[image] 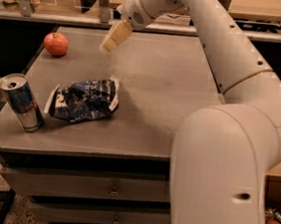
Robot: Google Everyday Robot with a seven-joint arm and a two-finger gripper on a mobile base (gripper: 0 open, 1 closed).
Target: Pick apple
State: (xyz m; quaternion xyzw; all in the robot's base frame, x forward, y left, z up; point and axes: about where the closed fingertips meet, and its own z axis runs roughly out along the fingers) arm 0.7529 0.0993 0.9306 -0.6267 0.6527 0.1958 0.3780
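Observation:
The apple (56,43) is small, round and red-orange. It sits on the grey table (162,91) near the far left corner. My gripper (109,43) hangs above the table's far middle, to the right of the apple and apart from it, with cream-coloured fingers (116,36) pointing down and left. It holds nothing that I can see.
A blue and silver drink can (22,102) stands at the table's front left. A crumpled blue snack bag (84,99) lies beside it. My white arm (226,158) fills the right foreground. Drawers (87,188) run below the table. A shelf with clutter stands behind.

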